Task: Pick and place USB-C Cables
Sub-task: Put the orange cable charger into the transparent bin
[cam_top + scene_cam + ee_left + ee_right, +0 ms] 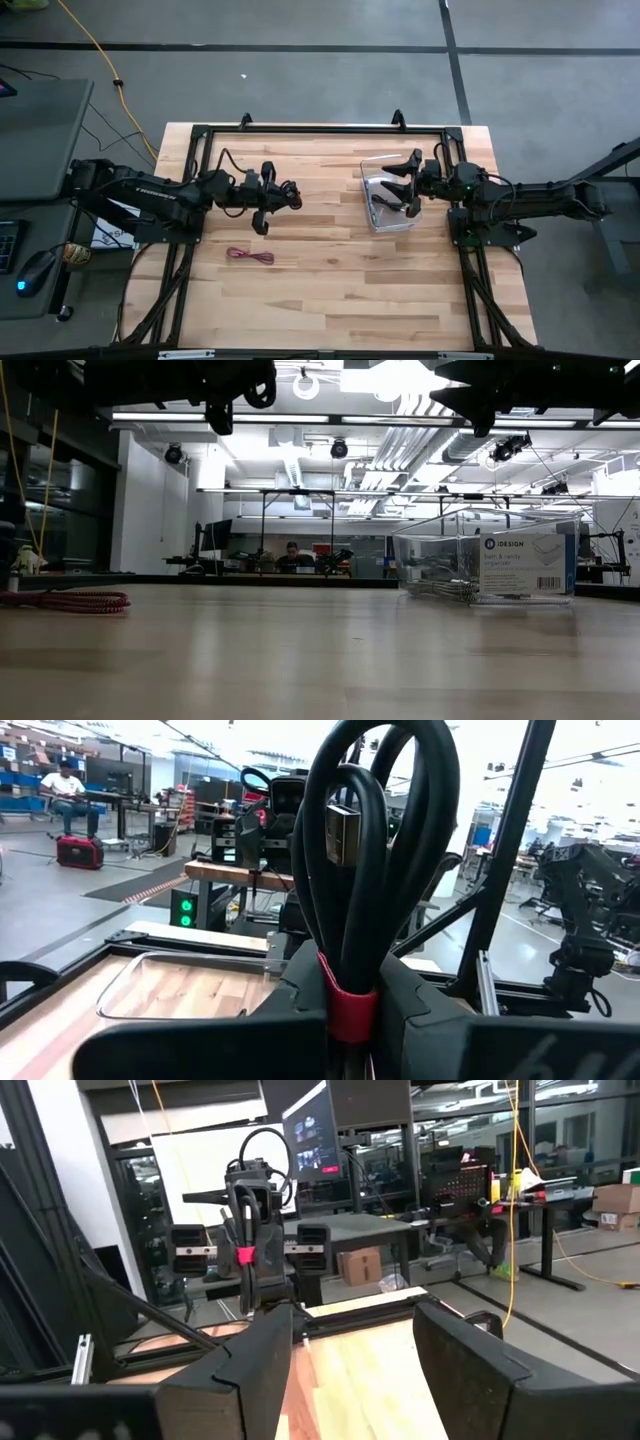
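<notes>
We see the left pincer (268, 198) raised above the wooden bench (330, 290), pinching the black-and-red cable (375, 850), a glossy bundle of thick round loops bound by a red band, with a metal plug showing at its face. The bundle stands up out of the pincer, its long axis running upright, across the fingers. The relation that matters: the clear box (390, 200) lies straight ahead of this pincer, well apart across the bench, with bare planks between, so we judge the carry runs directly forward. The right pincer (410, 185) hangs over that box with its fingers spread and nothing between them. The box is rigid transparent plastic with a label; a dark cable (440, 589) coil rests inside against its floor. Behind and to one side of the left pincer, the magenta-red cable (250, 257), a thin braided loop, lies flat on the bench.
</notes>
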`<action>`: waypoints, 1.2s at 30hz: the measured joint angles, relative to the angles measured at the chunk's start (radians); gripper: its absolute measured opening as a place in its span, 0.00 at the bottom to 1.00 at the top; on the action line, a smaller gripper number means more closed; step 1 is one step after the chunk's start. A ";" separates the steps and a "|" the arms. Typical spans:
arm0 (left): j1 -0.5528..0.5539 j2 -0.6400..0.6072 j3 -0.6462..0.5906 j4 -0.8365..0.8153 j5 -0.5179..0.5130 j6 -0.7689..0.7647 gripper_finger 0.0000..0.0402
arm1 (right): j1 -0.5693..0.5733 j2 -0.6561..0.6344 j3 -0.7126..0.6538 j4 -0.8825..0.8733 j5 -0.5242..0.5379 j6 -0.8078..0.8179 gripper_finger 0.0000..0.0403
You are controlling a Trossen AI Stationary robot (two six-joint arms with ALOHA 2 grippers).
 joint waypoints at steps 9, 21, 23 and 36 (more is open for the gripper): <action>0.000 0.000 0.001 0.021 0.000 0.001 0.01 | 0.001 0.000 0.000 -0.018 -0.001 0.017 0.50; 0.002 0.061 0.002 0.118 -0.003 0.008 0.01 | 0.024 0.158 0.000 0.079 -0.003 0.087 0.50; 0.010 0.113 0.003 0.181 0.000 0.008 0.01 | 0.034 0.240 0.000 0.150 -0.007 0.081 0.50; 0.034 0.391 0.172 0.210 0.168 -0.045 0.01 | 0.089 0.623 0.000 0.544 -0.145 0.098 0.50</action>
